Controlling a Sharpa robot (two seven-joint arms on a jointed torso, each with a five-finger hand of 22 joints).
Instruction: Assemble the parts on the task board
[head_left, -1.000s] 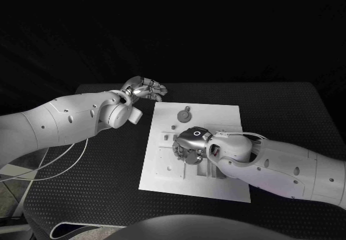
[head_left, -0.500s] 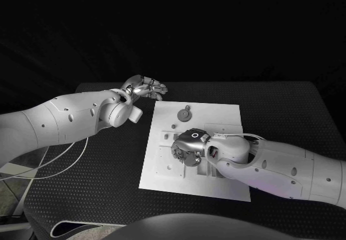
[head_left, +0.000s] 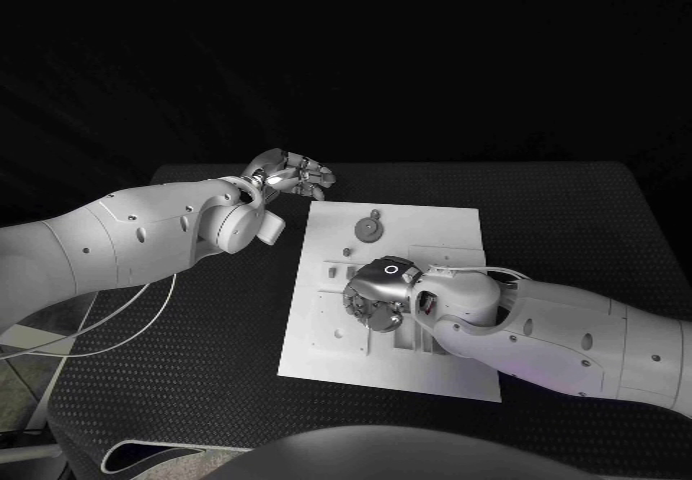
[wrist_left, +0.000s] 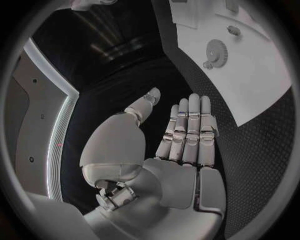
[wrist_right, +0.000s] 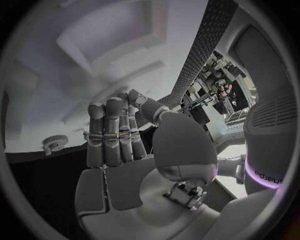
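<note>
The white task board (head_left: 335, 352) lies in the middle of the black table. A round grey gear (head_left: 371, 231) lies on its far part, with a small round part (head_left: 375, 214) just beyond it. My right hand (head_left: 371, 299) is low over the board's middle, fingers pointing down at its slots; in the right wrist view the fingers (wrist_right: 115, 135) are straight and together, a small part between them and the thumb, close to the board (wrist_right: 50, 95) and the gear (wrist_right: 53, 143). My left hand (head_left: 287, 173) hovers off the board's far left corner, open and holding nothing (wrist_left: 187, 135).
Black matting (head_left: 577, 220) surrounds the board on all sides. Shallow slots and raised blocks (head_left: 335, 272) mark the board around my right hand. A white cable (head_left: 123, 320) loops over the table's left edge beneath my left arm.
My right hand has barely moved over the board's slots. The left hand has stayed where it was.
</note>
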